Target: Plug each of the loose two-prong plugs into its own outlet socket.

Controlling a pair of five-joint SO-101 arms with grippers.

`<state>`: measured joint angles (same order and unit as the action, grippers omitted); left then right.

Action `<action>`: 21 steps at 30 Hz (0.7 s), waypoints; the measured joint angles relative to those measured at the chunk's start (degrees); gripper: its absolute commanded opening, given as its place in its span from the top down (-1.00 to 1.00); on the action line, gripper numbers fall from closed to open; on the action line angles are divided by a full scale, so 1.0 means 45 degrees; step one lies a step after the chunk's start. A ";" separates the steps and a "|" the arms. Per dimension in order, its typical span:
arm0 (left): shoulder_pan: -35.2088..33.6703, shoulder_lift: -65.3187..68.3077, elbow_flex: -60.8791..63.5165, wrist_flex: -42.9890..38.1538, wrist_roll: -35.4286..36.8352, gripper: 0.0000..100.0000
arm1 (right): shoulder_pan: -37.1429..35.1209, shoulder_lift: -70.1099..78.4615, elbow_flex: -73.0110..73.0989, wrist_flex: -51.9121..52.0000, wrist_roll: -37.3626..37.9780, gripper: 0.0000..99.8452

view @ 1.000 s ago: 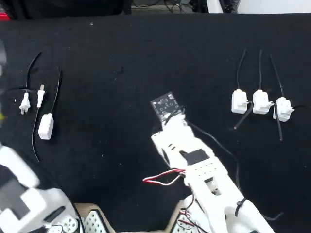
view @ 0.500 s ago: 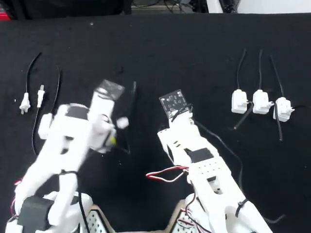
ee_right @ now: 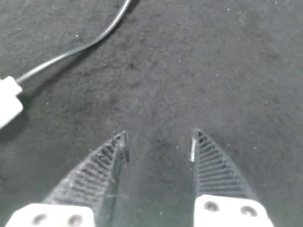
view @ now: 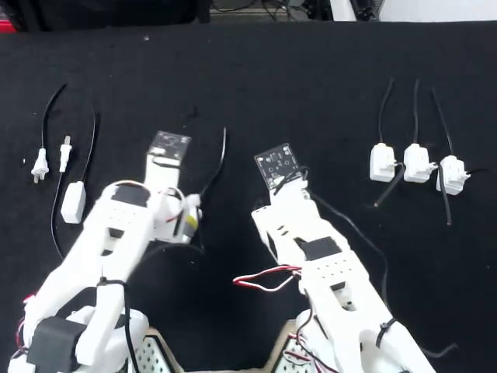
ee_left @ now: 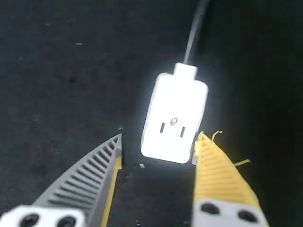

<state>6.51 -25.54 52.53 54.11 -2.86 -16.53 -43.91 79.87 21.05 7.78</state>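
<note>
We have a socket between the open jaws of the left gripper, centre-left in the high view, its cable running toward the top. Our right gripper hangs released at mid-frame. Two loose plugs lie far left.

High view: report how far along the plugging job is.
Done: three sockets at the right look already plugged, though that is not certain. In hand: nothing yet; the left gripper is open over a socket; the right gripper is open and empty. Remaining: two loose plugs and another socket lie far left.
</note>
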 measured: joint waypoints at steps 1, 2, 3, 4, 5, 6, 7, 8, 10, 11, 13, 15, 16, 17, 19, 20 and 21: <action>-0.0254 -0.0020 0.0000 0.0000 0.0000 0.53 | 0.0000 0.0000 0.0000 0.0000 0.0000 0.61; -0.0508 -0.0020 0.0000 0.0000 0.0000 0.53 | 0.0000 0.0000 0.0000 0.0000 0.0000 0.61; -0.0762 -0.0020 0.0000 -0.0117 -0.0117 0.54 | 0.0000 0.0000 0.0000 0.0000 0.0000 0.61; -0.0996 -0.0020 0.0000 -0.0371 -0.0371 0.54 | 0.0000 0.0000 0.0000 0.0000 0.0000 0.61; -0.1211 -0.0020 0.0000 -0.0703 -0.0625 0.54 | 0.0000 0.0000 0.0000 0.0000 0.0000 0.61; -0.1387 -0.0020 0.0039 -0.1055 -0.0860 0.54 | 0.0000 0.0000 0.0000 0.0000 0.0000 0.61; -0.1563 -0.0020 0.0195 -0.1387 -0.1094 0.54 | 0.0000 0.0000 0.0000 0.0000 0.0000 0.61; -0.1758 -0.0020 0.0313 -0.1661 -0.1309 0.54 | 0.0000 0.0000 0.0000 0.0000 0.0000 0.61; -0.2129 -0.0020 0.0332 -0.1915 -0.1621 0.54 | 0.0000 0.0000 0.0000 0.0000 0.0000 0.61; -0.2364 -0.0020 0.0332 -0.1993 -0.1680 0.54 | 0.0000 0.0000 0.0000 0.0000 0.0000 0.61; -0.2735 -0.0020 0.0332 -0.2051 -0.1778 0.54 | 0.0000 0.0000 0.0000 0.0000 0.0000 0.61; -0.3048 -0.0020 0.0254 -0.2071 -0.1797 0.54 | 0.0000 0.0000 0.0000 0.0000 0.0000 0.61; -0.3184 -0.0020 0.0117 -0.2071 -0.1797 0.54 | 0.0000 0.0000 0.0000 0.0000 0.0000 0.61; -0.3341 -0.0020 -0.0039 -0.2110 -0.1797 0.54 | 0.0000 0.0000 0.0000 0.0000 0.0000 0.61; -0.3516 -0.0020 -0.0371 -0.2149 -0.1797 0.54 | 0.0000 0.0000 0.0000 0.0000 0.0000 0.61; -0.3516 -0.0020 -0.0488 -0.2149 -0.1797 0.54 | 0.0000 0.0000 0.0000 0.0000 0.0000 0.61; -0.3497 -0.0020 -0.0586 -0.2149 -0.1797 0.54 | 0.0000 0.0000 0.0000 0.0000 0.0000 0.61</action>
<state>-9.23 -25.63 49.89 44.44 -10.95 -16.53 -43.91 79.87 21.05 7.78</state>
